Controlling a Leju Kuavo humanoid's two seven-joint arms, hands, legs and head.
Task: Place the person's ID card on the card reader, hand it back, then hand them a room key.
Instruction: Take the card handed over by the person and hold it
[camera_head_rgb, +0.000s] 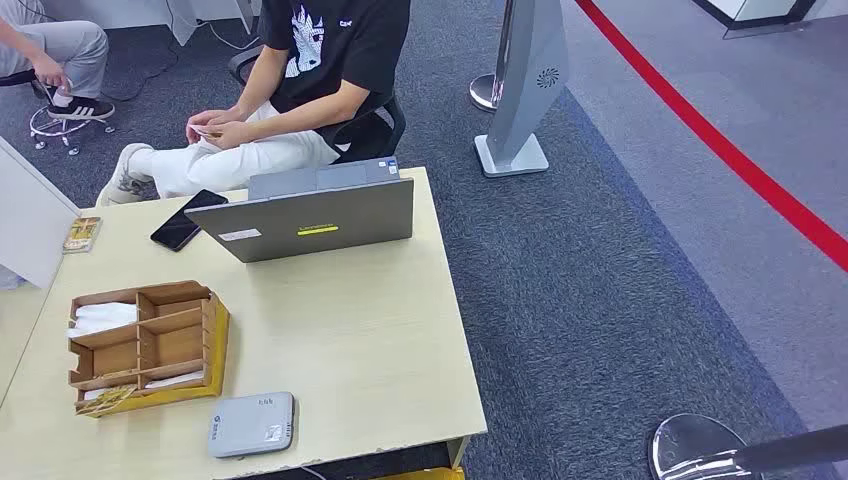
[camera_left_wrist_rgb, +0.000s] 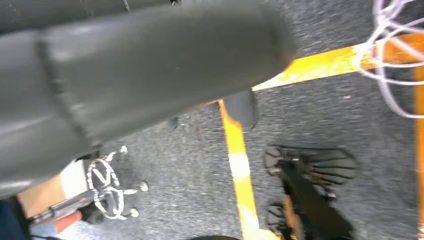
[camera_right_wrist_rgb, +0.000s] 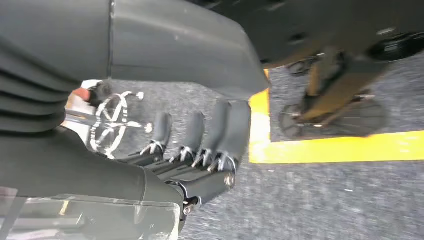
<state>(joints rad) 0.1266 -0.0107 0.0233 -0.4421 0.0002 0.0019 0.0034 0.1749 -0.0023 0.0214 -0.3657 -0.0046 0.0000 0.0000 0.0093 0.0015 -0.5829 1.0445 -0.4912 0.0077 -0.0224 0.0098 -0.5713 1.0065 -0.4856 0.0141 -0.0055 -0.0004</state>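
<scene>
Fingers (camera_right_wrist_rgb: 200, 135) of my right hand (camera_right_wrist_rgb: 190, 150) are bent and slightly apart above grey carpet and a yellow floor line (camera_right_wrist_rgb: 340, 147), with nothing in them. On the left wrist camera I see the bulky grey left hand (camera_left_wrist_rgb: 140, 75) with one dark fingertip (camera_left_wrist_rgb: 241, 107) poking out below it, but I cannot tell from this whether those fingers are spread or curled. From the head camera, the pale wooden table (camera_head_rgb: 350, 340) carries the flat grey card reader with rounded corners (camera_head_rgb: 251, 424) near its front edge, its long axis running across the table. Just behind it to the left sits the brown cardboard organiser with open compartments (camera_head_rgb: 145, 345), some holding white paper. Farther back stands a grey laptop (camera_head_rgb: 315, 215), lid towards me, with a black phone (camera_head_rgb: 186, 220) beside its left corner and a small patterned box (camera_head_rgb: 81, 234) at the table's left edge. Behind the laptop a seated person in a black T-shirt and white trousers (camera_head_rgb: 300, 90) holds a small pale card (camera_head_rgb: 208, 131) in both hands over their lap; it is too small for me to read which way it points.
</scene>
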